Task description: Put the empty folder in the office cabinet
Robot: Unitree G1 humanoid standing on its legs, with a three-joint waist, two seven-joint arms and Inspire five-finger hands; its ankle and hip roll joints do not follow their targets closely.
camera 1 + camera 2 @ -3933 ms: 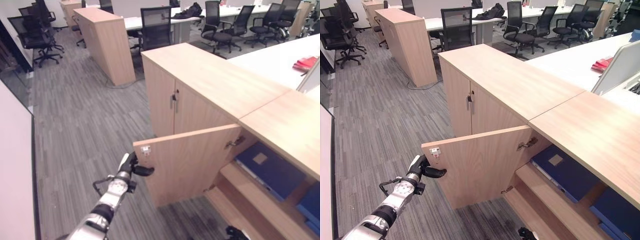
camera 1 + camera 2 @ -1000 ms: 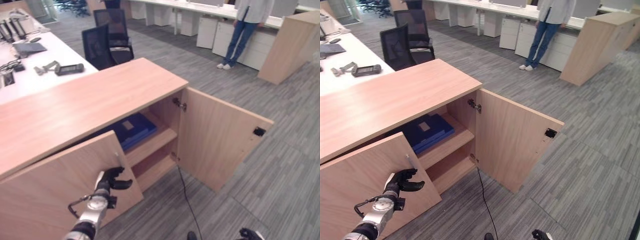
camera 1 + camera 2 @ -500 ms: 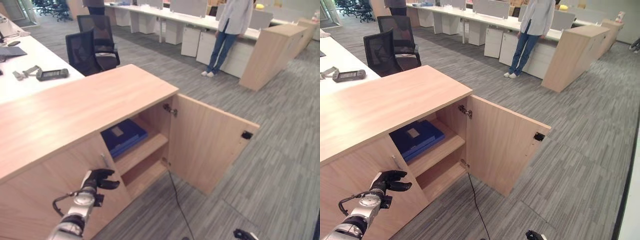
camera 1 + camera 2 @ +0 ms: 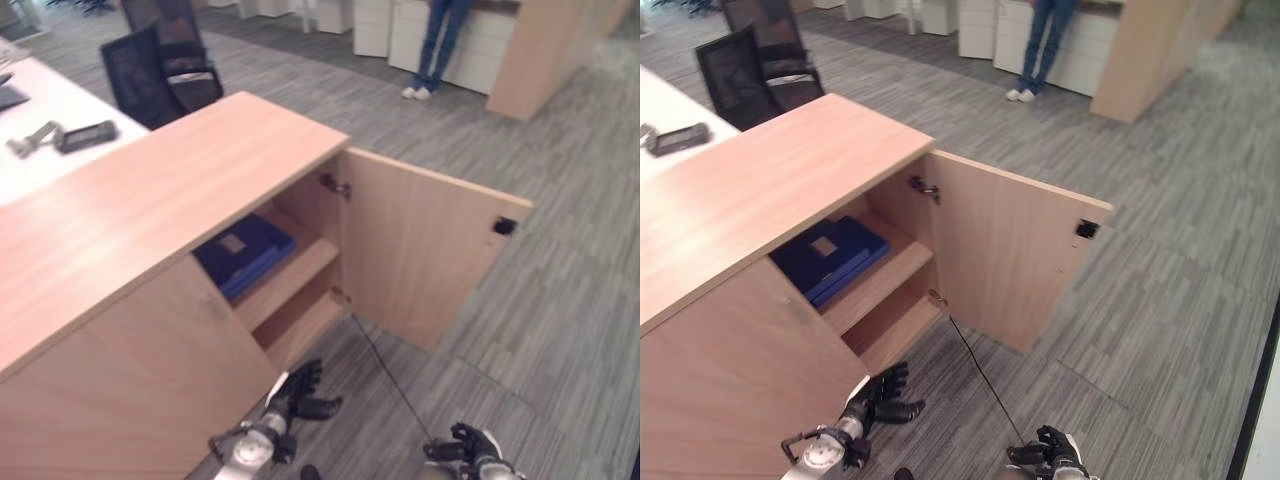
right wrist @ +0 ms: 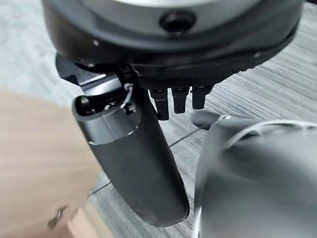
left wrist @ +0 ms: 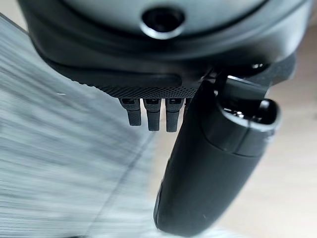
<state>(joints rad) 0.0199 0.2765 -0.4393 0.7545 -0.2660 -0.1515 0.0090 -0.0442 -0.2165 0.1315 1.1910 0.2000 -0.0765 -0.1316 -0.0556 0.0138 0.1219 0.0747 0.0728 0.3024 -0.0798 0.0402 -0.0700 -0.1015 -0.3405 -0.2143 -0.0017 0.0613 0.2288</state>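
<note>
The office cabinet (image 4: 150, 200) has a light wood top; its left door (image 4: 130, 390) is closed and its right door (image 4: 430, 250) stands swung wide. A dark blue folder (image 4: 245, 252) lies flat on the upper shelf inside the open half, and the lower shelf (image 4: 300, 322) is bare. My left hand (image 4: 300, 395) hangs low over the carpet just in front of the open compartment, fingers relaxed, holding nothing. My right hand (image 4: 465, 445) is at the bottom of the view, right of the left hand, also loose with nothing in it.
A person's legs (image 4: 435, 40) stand by white drawer units at the back. A black office chair (image 4: 165, 65) sits behind the cabinet, and a white desk (image 4: 40, 165) with small devices adjoins it on the left. Another wood cabinet (image 4: 540, 50) is at the back right. Grey carpet stretches right.
The camera has tilted down. My left hand has come off the left door, now closed flush, and dropped to the right before the open compartment. My right hand has come into view.
</note>
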